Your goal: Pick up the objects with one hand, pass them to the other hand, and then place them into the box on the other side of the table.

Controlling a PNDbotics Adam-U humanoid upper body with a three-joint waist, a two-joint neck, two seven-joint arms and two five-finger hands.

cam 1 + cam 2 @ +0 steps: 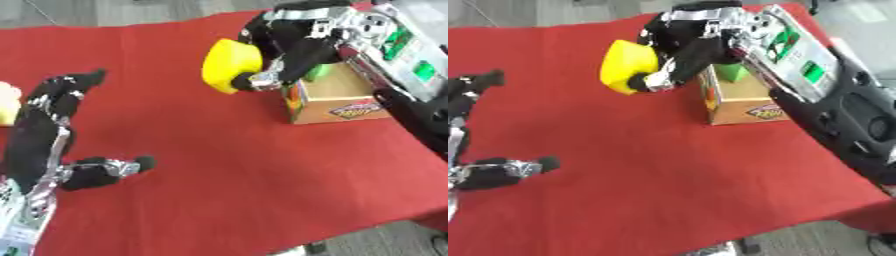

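The right robot hand (293, 47) is up in the air, fingers and thumb curled round a yellow block (229, 64), and the block hangs clear of the red tabletop (227, 165). The block sticks out on the left side of that robot hand, toward the middle of the tabletop, with one dark fingertip pressed against its lower edge.

Just beside the right robot hand, on its right and slightly below, sits the box (337, 102): cardboard, open at the top, a coloured label on its near wall. The block is not over the opening; it is just outside the box's left wall. A green thing (732, 71) shows inside the box, partly hidden behind the right robot hand, and the wrist and forearm cross above the box's far side.

Well apart, on the other side of the tabletop, the left robot hand (52, 100) is released, fingers stretched out and relaxed, thumb pointing toward the centre, grasping nothing. At its outer side, at the view's left edge, a pale yellowish thing (8, 102) is cut off; what it is cannot be told.
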